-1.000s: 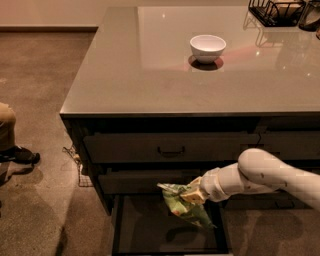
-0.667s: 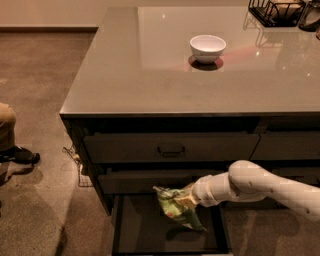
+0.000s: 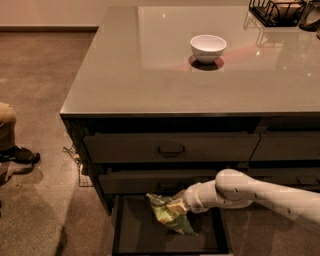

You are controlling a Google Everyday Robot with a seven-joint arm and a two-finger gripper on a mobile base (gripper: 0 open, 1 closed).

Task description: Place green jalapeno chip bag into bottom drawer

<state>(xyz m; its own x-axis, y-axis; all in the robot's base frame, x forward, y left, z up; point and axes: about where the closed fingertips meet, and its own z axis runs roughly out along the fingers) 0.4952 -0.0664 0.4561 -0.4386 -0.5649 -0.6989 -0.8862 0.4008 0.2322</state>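
Observation:
The green jalapeno chip bag [image 3: 169, 214] is a crinkly green foil bag over the open bottom drawer [image 3: 135, 236], near the drawer's back middle. My gripper [image 3: 176, 206] at the end of the white arm reaches in from the right and is opening at the bag's upper right part. The bag is tilted, its lower end pointing down toward the dark drawer floor. I cannot tell whether it touches the floor.
A white bowl [image 3: 208, 48] sits on the grey countertop [image 3: 125, 75]. A black wire rack [image 3: 274, 11] stands at the back right. Two closed handled drawers [image 3: 171, 148] are above the open one. A person's shoe and leg [image 3: 15, 150] are at the left on the floor.
My arm has moved left and a little lower with the bag, carrying it further over the open bottom drawer.

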